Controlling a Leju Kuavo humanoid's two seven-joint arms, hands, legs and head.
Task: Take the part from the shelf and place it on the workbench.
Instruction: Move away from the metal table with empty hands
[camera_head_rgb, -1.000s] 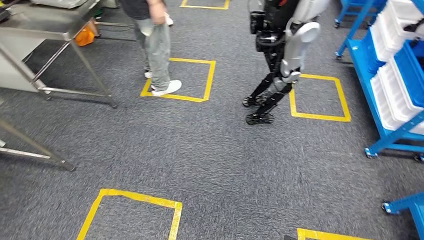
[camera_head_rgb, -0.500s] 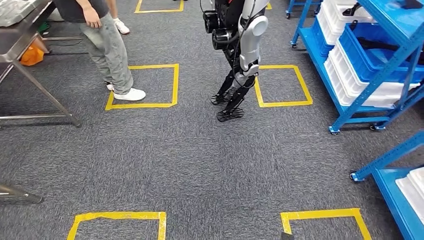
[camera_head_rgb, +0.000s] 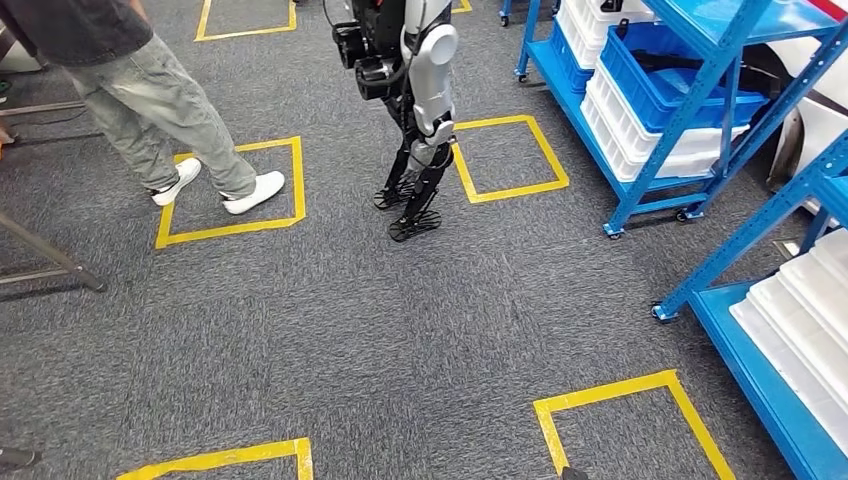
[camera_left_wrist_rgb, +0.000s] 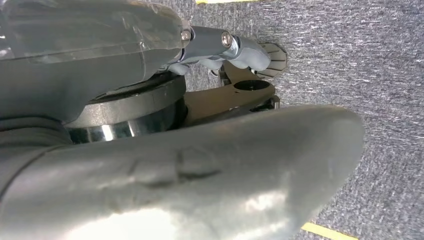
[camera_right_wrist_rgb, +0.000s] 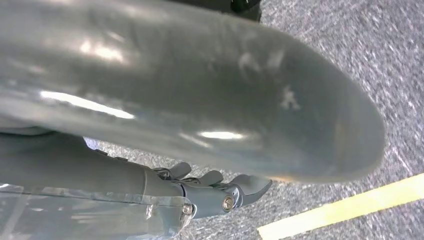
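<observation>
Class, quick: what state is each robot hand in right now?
Left robot hand: holds nothing visible; open.
Right robot hand: holds nothing visible; open.

**Surface notes**

Floor carpet: rough, matt grey weave, with smooth yellow tape squares. Shelf: glossy blue painted metal; bins smooth plastic. My left robot hand: grey, semi-gloss casing, bright metal screws.
</observation>
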